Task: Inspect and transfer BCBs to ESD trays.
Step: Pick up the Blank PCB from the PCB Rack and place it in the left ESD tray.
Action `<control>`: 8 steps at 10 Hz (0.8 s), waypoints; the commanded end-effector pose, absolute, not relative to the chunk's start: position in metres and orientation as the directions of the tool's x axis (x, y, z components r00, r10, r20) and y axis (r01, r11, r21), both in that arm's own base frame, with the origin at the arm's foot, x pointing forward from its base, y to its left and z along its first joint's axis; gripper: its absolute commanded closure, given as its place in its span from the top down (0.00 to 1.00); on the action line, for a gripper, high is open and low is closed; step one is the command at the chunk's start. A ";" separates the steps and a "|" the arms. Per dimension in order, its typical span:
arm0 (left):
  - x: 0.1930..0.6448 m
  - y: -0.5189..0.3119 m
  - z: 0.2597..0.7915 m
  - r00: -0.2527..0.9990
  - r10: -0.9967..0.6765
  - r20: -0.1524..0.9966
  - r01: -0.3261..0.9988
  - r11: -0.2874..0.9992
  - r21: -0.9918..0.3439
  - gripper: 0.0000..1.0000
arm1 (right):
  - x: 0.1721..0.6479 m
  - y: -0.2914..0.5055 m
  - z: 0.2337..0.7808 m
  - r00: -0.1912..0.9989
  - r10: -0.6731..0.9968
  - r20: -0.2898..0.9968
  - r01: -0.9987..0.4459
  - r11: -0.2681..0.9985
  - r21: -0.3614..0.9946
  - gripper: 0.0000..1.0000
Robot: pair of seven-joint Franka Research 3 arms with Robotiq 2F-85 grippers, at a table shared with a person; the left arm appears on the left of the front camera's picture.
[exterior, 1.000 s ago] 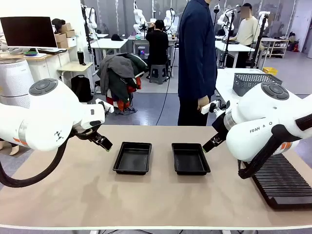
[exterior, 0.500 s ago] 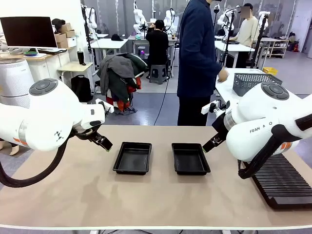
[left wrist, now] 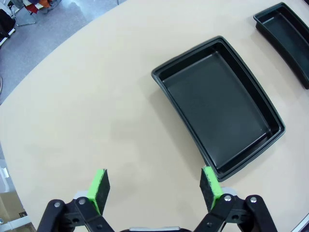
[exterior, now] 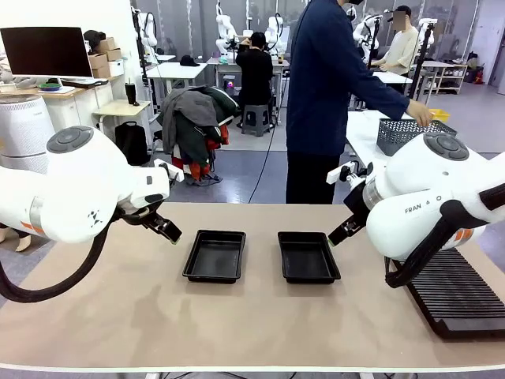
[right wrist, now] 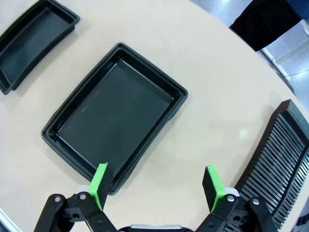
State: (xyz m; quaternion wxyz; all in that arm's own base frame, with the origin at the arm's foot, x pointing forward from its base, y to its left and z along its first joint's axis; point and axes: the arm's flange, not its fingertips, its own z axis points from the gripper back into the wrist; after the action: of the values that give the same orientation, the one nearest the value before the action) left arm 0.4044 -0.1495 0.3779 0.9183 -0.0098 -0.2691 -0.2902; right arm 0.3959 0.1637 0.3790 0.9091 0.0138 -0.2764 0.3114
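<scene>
Navy sleeve (exterior: 371,88) now outstretched, hand (exterior: 420,114) at basket (exterior: 398,136)

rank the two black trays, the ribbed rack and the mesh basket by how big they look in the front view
1. ribbed rack: largest, though nearest and cut by the edge.
2. left tray and right tray: alike, no ranking.
3. mesh basket: looks slightly smaller, but farther off and partly hidden, so unsure.
</scene>
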 end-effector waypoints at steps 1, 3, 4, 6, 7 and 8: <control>0.401 -0.138 0.425 0.740 -0.461 0.490 0.494 0.867 0.068 1.00 | 0.385 0.143 0.432 0.729 0.448 0.517 -0.513 0.858 -0.020 1.00; 0.393 -0.129 0.468 0.784 -0.375 0.494 0.450 0.892 -0.037 1.00 | 0.379 0.121 0.486 0.743 0.385 0.548 -0.478 0.878 0.031 1.00; 0.391 -0.120 0.488 0.828 -0.324 0.457 0.403 0.911 -0.084 1.00 | 0.374 0.110 0.509 0.765 0.331 0.552 -0.455 0.885 0.100 1.00; 0.379 -0.103 0.536 0.876 -0.178 0.448 0.310 0.920 -0.240 1.00 | 0.367 0.072 0.551 0.851 0.257 0.458 -0.411 0.869 0.275 1.00; 0.375 -0.100 0.554 0.880 -0.151 0.451 0.282 0.929 -0.239 1.00 | 0.364 0.054 0.567 0.874 0.225 0.431 -0.383 0.865 0.324 1.00; 0.369 -0.098 0.571 0.897 -0.116 0.426 0.245 0.934 -0.261 1.00 | 0.362 0.033 0.582 0.890 0.200 0.410 -0.365 0.852 0.376 1.00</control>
State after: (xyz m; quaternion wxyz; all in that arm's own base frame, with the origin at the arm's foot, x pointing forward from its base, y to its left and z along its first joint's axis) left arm 0.3713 -0.0973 0.5657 0.9577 -0.1487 -0.2142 -0.1218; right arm 0.3548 0.0484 0.5760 0.9440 0.2054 -0.1997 0.1639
